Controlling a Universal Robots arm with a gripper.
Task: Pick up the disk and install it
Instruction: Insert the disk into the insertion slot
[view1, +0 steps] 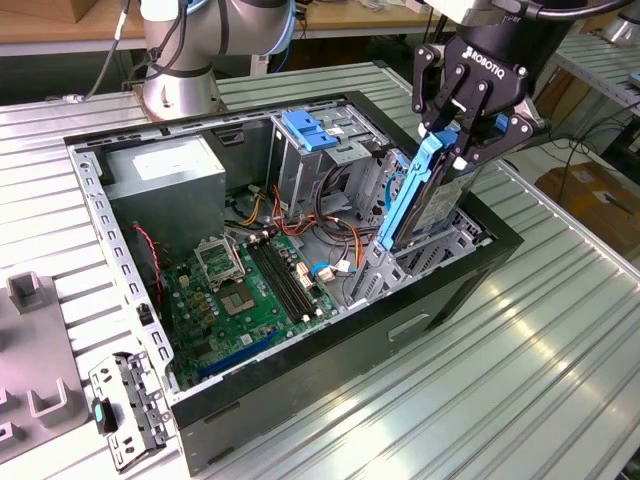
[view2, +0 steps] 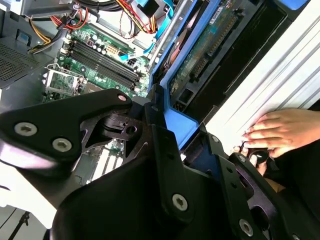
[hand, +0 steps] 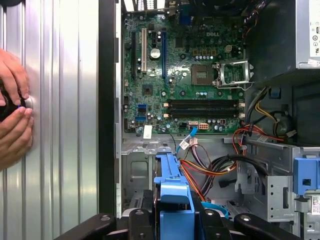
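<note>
The disk (view1: 418, 195), a dark grey drive in bright blue rails, stands tilted on end over the open computer case (view1: 300, 395). My gripper (view1: 455, 140) is shut on its upper end. Its lower end reaches down to the metal drive bay (view1: 440, 250) at the exterior view's right end of the case. In the second wrist view the disk (view2: 210, 45) shows its circuit-board face beyond my black fingers (view2: 165, 150). In the first wrist view the blue carrier (hand: 172, 200) sits clamped in my gripper (hand: 175, 222).
Inside the case lie the green motherboard (view1: 240, 290), coloured cables (view1: 335, 235), a metal cage with a blue latch (view1: 310, 130) and a grey power supply (view1: 165, 180). A person's hands (hand: 12, 110) rest on the ribbed table beside the case. A metal bracket (view1: 130, 410) lies near the case's corner.
</note>
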